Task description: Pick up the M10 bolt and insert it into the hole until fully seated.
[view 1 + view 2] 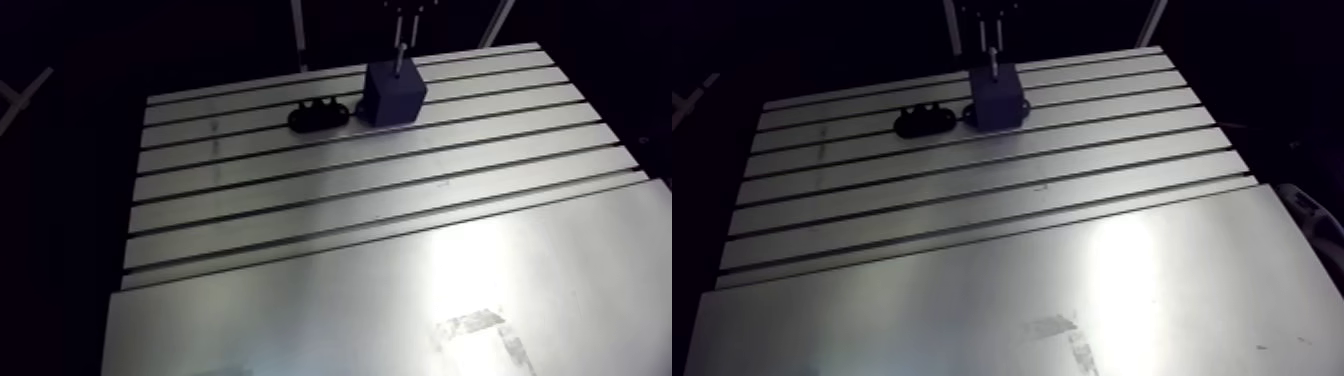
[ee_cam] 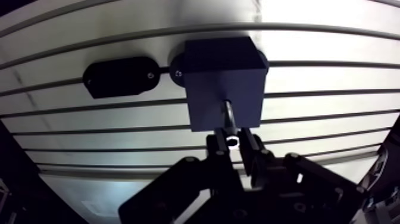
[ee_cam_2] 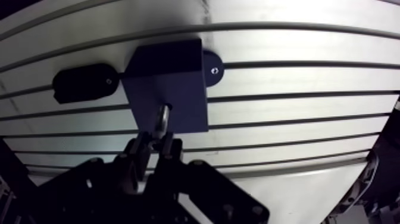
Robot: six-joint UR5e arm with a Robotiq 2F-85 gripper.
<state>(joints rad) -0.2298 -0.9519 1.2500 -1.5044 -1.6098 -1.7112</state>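
**Bolt** (image 2: 229,114) — a slender, silvery metal pin with a bright sheen along its shank. Its head end was in view just below the fingers (image 2: 218,145).

**Gripper** (image 2: 234,142) — open, with both fingers apart and not gripping the bolt, directly above the block (image 2: 223,71).

**Block** — a dark blue cube standing on the slotted table (image 2: 333,77). The hole (image 3: 169,107) lay in its top face, the face turned toward the gripper.

**Orientation** — in the arm view the bolt's long axis stood upright, roughly square to the block's top face, with the tip pointing down and the head up. The tip met the mouth of the hole. How far it had entered could not be told. Most of the shank showed above the block.

**Holder** (image 2: 119,76) — a black oval piece lying flat on the table just beside the block, next to one of the block's rounded base tabs (image 2: 177,70). A small screw showed in the holder and another in the tab.
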